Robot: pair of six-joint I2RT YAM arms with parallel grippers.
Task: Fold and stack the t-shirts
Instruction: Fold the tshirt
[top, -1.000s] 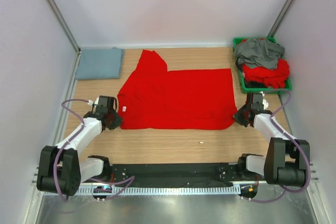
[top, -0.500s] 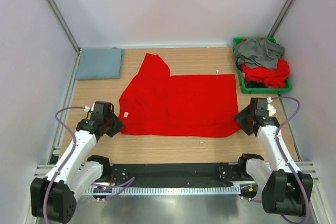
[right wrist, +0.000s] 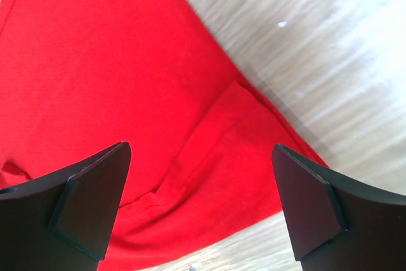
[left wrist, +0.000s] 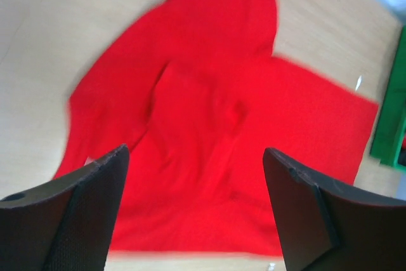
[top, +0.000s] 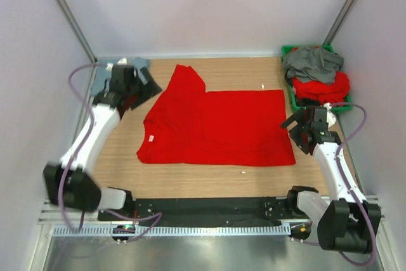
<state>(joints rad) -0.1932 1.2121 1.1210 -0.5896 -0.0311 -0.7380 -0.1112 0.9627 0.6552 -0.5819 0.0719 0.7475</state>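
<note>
A bright red t-shirt [top: 216, 128] lies spread flat in the middle of the table, one sleeve pointing to the far side, with a small white neck label [top: 151, 138] at its near left. My left gripper [top: 144, 88] hangs open above the shirt's far left corner. In the left wrist view the red t-shirt [left wrist: 209, 125] shows below the open left gripper [left wrist: 196, 211], which holds nothing. My right gripper [top: 297, 130] is open at the shirt's right edge. The right wrist view shows the open right gripper [right wrist: 200, 204] over the shirt's corner [right wrist: 158, 93].
A folded blue-grey t-shirt [top: 136, 63] lies at the far left, partly under my left arm. The green bin [top: 294, 103] at the far right holds a dark grey t-shirt [top: 312, 61] on red ones [top: 325, 89]. White specks [top: 243, 172] lie on the wood.
Both grippers opened and let go of the red shirt, which now lies flat. The left arm swung from the near left up to the far left. The right arm drew slightly away.
</note>
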